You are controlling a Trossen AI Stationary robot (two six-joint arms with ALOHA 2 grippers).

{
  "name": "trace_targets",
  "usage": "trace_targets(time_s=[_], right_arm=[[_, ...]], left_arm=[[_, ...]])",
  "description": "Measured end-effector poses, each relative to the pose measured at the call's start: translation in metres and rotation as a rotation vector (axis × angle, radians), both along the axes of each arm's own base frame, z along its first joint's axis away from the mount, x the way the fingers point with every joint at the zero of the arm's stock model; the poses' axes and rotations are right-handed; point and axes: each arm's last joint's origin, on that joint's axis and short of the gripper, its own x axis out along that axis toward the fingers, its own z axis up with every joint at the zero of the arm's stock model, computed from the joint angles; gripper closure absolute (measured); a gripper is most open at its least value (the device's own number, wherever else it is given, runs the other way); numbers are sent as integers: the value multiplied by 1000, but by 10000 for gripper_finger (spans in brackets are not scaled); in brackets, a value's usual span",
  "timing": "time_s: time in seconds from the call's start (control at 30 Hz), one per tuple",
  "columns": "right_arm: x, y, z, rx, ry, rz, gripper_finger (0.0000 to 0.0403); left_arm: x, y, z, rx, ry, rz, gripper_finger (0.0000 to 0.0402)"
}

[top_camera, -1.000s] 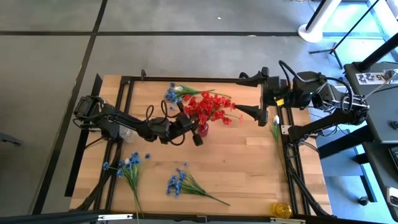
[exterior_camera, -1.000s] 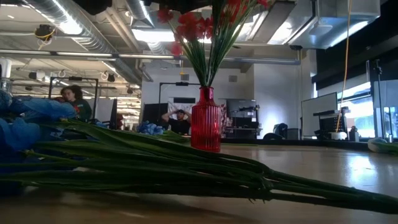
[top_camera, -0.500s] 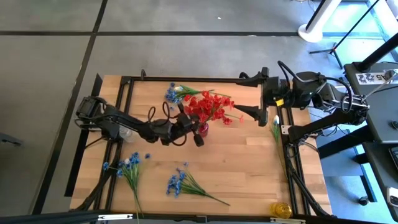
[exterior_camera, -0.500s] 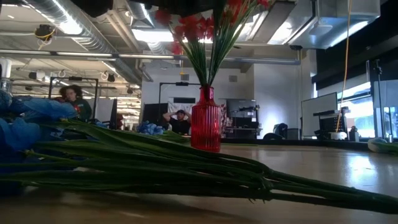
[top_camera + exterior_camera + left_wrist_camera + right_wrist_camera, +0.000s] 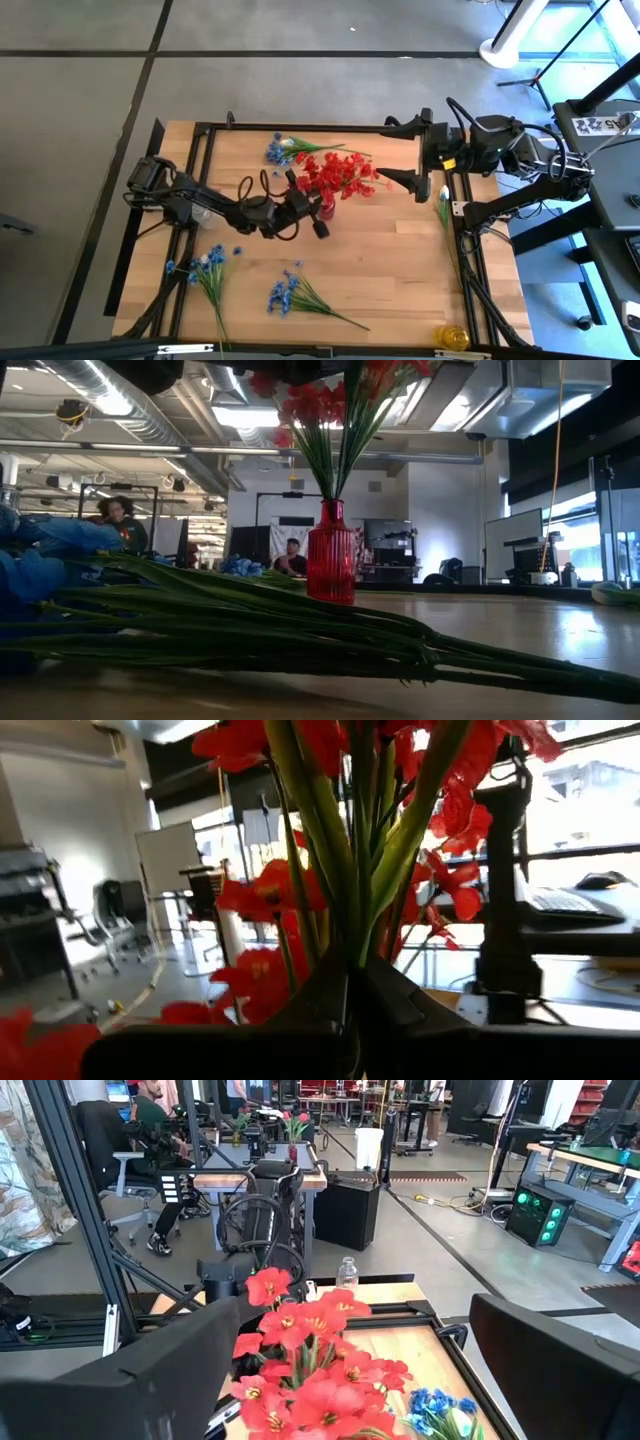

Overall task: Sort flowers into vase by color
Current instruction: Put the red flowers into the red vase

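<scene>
Centre frame: my left gripper (image 5: 322, 207) has just pinched shut on the red flowers (image 5: 338, 172) above the red vase (image 5: 331, 565); right gripper (image 5: 400, 155) waits wide; blues remain.

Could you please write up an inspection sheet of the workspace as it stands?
Surface: wooden table, black frame.
Job's things: red flowers in red vase; blue flowers at the far edge, two more sprigs near the front.
Clutter: yellow object at front right corner.
Tools: left tool shut on the red flower stems; right tool open beside them.
Cables: looped along left arm.
Surroundings: seated person behind.
</scene>
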Motion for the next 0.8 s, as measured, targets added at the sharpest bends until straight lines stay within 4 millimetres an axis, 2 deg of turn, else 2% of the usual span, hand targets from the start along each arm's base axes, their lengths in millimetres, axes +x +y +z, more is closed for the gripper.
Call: trace_targets(time_s=[0.13, 0.3, 0.47, 0.67, 0.8], right_arm=[[0, 0, 0, 0, 0, 0, 8], [0, 0, 0, 0, 1, 0, 8], [0, 0, 0, 0, 3, 0, 8], [-1, 0, -5, 35, 45, -8, 8], [-2, -1, -12, 48, 113, -20, 8]], left_arm=[[-1, -3, -3, -21, 20, 19, 398], [-8, 1, -21, -116, 12, 32, 398], [-12, 5, -31, -141, 27, 60, 398], [-13, -2, -44, -212, 82, -55, 374], [-14, -8, -54, -256, 147, -67, 356]])
